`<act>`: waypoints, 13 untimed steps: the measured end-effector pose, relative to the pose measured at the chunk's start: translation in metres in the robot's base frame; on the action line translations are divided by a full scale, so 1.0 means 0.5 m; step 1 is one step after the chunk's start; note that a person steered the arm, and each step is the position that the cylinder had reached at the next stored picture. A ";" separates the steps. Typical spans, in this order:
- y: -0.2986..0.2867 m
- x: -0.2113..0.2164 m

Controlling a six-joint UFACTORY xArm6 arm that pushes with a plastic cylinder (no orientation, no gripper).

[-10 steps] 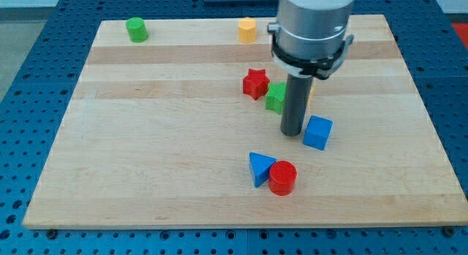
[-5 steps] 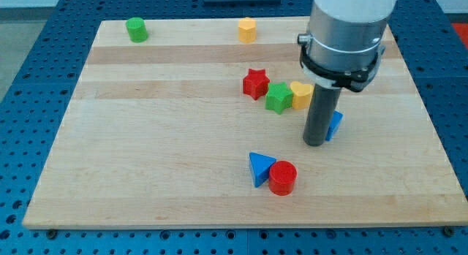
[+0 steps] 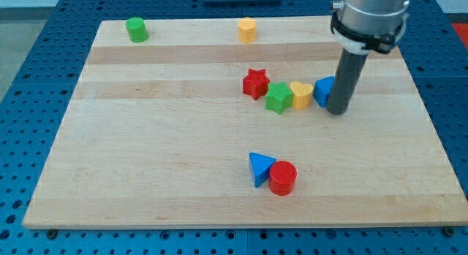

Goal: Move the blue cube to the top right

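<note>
My tip (image 3: 338, 112) pressing blue cube (image 3: 324, 90) from its right-lower side, cube sitting just beside yellow block (image 3: 300, 94). End effector being bare rod, grasping nothing. Needing tip below-left of cube, pushing toward bench (image 3: 183, 145) top right corner.

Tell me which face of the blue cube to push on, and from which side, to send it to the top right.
Push on the blue cube's lower-left face, coming from the view's bottom left. My tip sits at its right side now, hiding part of it, so pushing from here would drive it left into the yellow block. That block crowds the cube's left side, so slip in from below.
</note>
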State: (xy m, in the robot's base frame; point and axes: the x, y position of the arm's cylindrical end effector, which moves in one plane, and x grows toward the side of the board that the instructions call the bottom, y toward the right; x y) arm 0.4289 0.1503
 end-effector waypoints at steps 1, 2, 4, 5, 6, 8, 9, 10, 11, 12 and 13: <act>-0.002 -0.051; -0.009 -0.081; -0.096 -0.045; -0.127 -0.070; -0.125 -0.109; -0.061 -0.130; -0.049 -0.092; -0.022 -0.071; -0.004 -0.088; -0.004 -0.131; 0.010 -0.154</act>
State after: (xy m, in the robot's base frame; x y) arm 0.3520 0.1556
